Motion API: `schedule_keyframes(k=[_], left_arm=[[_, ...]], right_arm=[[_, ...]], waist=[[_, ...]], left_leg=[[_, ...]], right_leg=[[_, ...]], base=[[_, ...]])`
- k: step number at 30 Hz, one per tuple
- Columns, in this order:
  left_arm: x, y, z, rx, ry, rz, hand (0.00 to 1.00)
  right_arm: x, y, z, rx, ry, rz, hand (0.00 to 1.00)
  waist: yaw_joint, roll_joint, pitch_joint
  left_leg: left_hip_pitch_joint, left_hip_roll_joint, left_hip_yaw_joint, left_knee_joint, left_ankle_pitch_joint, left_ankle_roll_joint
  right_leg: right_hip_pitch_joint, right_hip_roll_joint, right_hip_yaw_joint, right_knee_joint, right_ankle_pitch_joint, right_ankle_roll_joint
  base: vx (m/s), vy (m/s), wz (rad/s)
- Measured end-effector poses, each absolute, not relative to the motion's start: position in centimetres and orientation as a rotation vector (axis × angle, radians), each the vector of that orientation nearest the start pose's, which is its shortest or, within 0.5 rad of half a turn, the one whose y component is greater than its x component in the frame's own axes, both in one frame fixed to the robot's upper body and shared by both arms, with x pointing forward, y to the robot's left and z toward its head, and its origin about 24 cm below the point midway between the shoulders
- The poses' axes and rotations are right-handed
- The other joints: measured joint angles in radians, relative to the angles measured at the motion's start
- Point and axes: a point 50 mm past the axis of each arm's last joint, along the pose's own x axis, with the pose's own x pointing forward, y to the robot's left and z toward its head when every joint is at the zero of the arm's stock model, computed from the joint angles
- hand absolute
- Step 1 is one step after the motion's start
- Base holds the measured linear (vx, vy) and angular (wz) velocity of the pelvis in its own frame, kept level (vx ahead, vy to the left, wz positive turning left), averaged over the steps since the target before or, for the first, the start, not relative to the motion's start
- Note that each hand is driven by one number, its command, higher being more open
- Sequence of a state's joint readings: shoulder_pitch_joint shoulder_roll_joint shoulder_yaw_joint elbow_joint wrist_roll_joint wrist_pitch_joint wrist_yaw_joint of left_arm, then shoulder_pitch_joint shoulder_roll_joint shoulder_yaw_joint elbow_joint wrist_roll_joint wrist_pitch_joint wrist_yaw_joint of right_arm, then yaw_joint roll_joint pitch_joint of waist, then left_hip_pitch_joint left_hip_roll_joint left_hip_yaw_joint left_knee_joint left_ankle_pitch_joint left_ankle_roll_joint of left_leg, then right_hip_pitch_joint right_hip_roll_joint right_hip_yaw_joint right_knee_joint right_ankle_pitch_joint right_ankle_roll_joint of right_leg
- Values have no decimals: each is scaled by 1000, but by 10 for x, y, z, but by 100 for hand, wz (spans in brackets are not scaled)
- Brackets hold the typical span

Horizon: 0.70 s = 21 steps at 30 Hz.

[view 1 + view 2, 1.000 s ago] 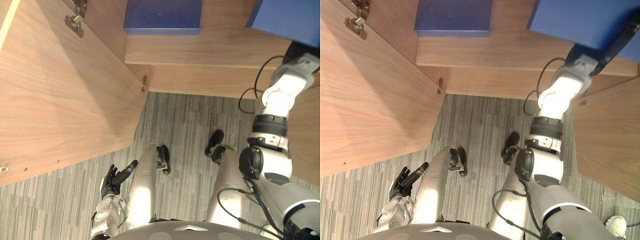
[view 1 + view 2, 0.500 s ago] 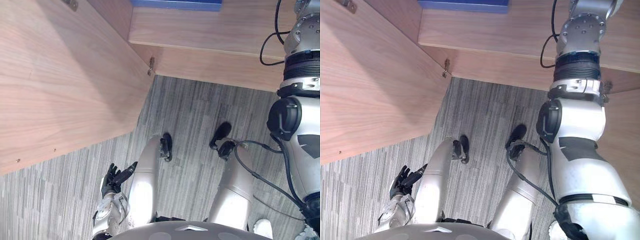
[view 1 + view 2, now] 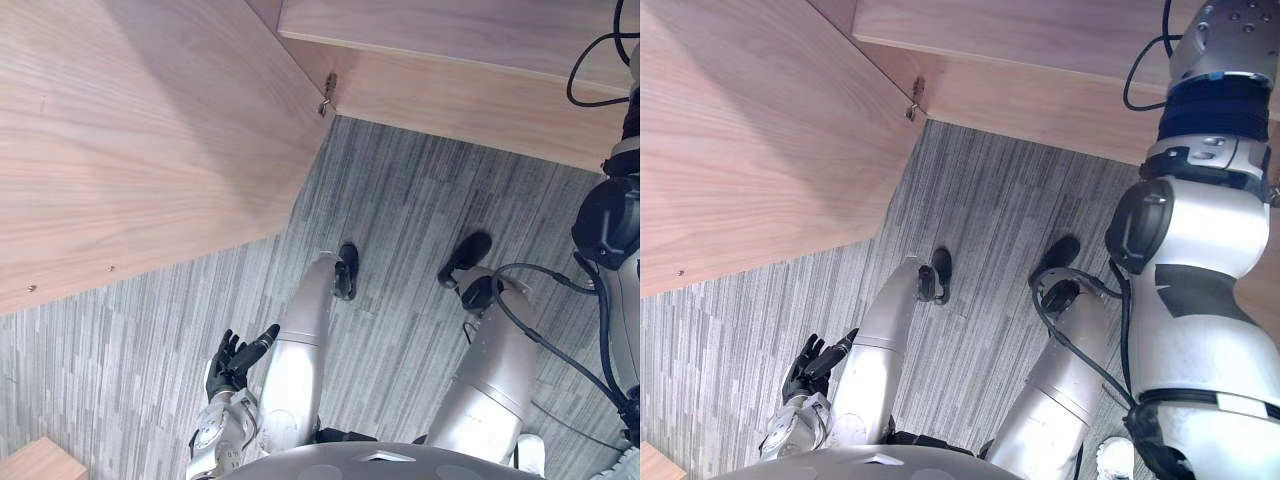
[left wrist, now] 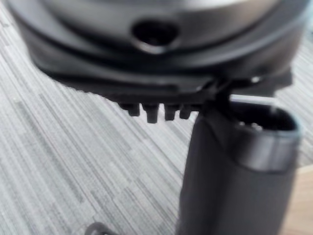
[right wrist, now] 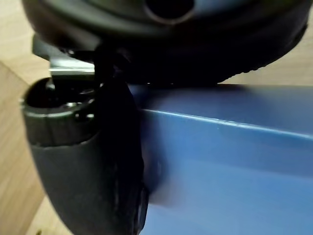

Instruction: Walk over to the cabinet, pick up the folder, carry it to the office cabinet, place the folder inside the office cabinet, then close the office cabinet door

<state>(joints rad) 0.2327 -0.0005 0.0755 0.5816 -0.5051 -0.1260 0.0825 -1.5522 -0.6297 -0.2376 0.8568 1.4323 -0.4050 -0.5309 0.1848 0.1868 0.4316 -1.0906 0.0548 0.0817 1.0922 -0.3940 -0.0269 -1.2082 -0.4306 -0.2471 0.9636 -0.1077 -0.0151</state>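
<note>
1. One left hand (image 3: 235, 360) hangs low beside the robot's leg. Its fingers are loose and a little spread, and it holds nothing.
2. Under it is the floor (image 3: 420, 220), a grey carpet with thin stripes.
3. One small wooden corner (image 3: 40, 462) pokes in low on the robot's left.
4. One big wooden door (image 3: 130, 130) stands wide open on the robot's left, above the carpet.
5. One little metal hinge (image 3: 328, 93) sits where the door meets the cabinet (image 3: 450, 95). The cabinet is light brown wood, and its bottom board runs across the far side.
6. The right arm reaches up on the robot's right. The right wrist view shows one right hand (image 5: 171, 44) with its dark thumb (image 5: 83, 166) pressed flat on one blue folder (image 5: 230, 171), pinching it. The fingers are hidden behind the folder.
7. The blue folder is in the right hand, with the cabinet's wood close beside it. I cannot tell if it rests on a shelf.
</note>
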Motion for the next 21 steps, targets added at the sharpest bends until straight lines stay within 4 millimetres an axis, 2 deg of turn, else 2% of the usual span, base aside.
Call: schedule_keyframes(k=[3, 6, 7, 14, 21], left_arm=[[127, 181, -118, -456, 670, 433, 100], [117, 182, -121, -447, 700, 436, 100], [110, 181, -124, -449, 731, 434, 100], [89, 176, -139, -457, 847, 441, 100], [86, 175, -142, -497, 856, 496, 100]], right_arm=[[335, -303, 418, 1558, -868, -354, 0], [335, -306, 415, 1576, -860, -371, 0], [335, -307, 413, 1581, -846, -386, 100], [338, -301, 415, 1529, -824, -376, 100], [341, -294, 419, 1429, -818, -327, 100]], waist=[[1, 18, 8], [1, 19, 8], [0, 22, 10], [-5, 22, 10], [-11, 22, 10]], left_leg=[[-13, 1, 1, 10, -1, -2], [-28, 8, 1, 20, -2, -3], [-28, 10, 1, 21, -2, -3], [-28, 21, 8, 20, -1, -7], [-17, 26, 7, 1, 10, -18]], right_leg=[[-17, 0, 6, 11, -4, 2], [-31, 5, 8, 17, -5, 3], [-32, 8, 9, 17, -5, 4], [-43, 21, 18, 14, -5, 4], [-36, 31, 17, 3, -5, 4]], base=[[-41, 67, 1], [-41, 59, -4], [-42, 63, -4], [-42, 62, -5], [-44, 60, -2]])
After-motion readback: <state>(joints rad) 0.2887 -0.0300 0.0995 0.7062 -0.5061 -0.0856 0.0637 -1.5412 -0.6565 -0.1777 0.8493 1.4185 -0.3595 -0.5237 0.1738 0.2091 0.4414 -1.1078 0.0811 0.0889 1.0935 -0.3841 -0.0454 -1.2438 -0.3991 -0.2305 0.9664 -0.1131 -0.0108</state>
